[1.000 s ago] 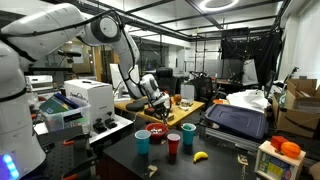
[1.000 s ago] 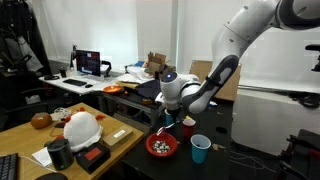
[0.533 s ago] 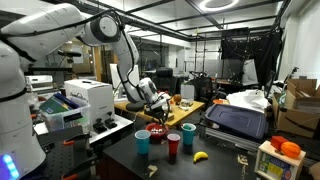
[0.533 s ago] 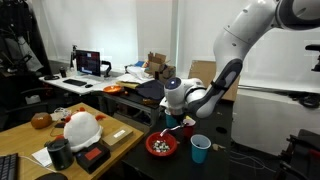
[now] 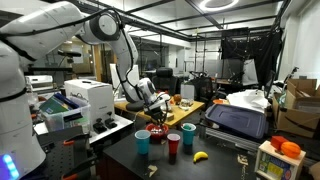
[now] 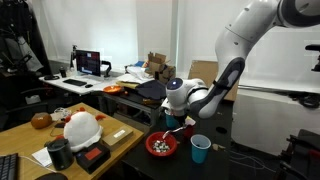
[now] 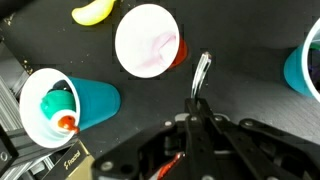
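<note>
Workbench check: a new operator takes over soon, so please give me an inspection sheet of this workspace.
Surface: black table, dark top.
Job's things: spoon, held in the gripper, over the table beside the red cup.
Clutter: banana; teal cup with something teal and orange inside; blue cup; red bowl.
Grippers: gripper shut on the spoon.
Cables: a black one along the arm; loose ones on the floor beyond the table.
Surroundings: white plush toy on a wooden desk; monitor; printer.

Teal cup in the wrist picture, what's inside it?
Inside the teal cup sits a small object, teal with an orange-red tip, against the white inner wall. It covers the cup's bottom, so anything beneath is hidden.
</note>
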Controlling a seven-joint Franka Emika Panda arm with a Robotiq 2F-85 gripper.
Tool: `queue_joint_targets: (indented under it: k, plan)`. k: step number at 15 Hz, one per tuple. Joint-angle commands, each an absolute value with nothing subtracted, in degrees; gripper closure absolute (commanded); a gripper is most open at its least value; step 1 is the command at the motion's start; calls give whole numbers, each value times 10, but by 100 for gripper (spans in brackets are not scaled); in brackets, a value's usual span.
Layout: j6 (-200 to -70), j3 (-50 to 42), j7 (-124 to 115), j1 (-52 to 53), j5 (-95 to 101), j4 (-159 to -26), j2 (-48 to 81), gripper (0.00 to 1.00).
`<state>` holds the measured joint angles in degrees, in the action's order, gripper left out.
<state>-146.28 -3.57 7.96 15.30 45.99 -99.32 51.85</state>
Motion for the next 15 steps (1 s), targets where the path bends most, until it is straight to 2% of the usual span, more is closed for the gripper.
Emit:
queue_joint_targets:
  k: [1, 15]
  plan:
    - [-1452, -45, 49, 156, 477, -1031, 483, 99]
    - [-1425, 18, 87, 141, 427, -1037, 472, 99]
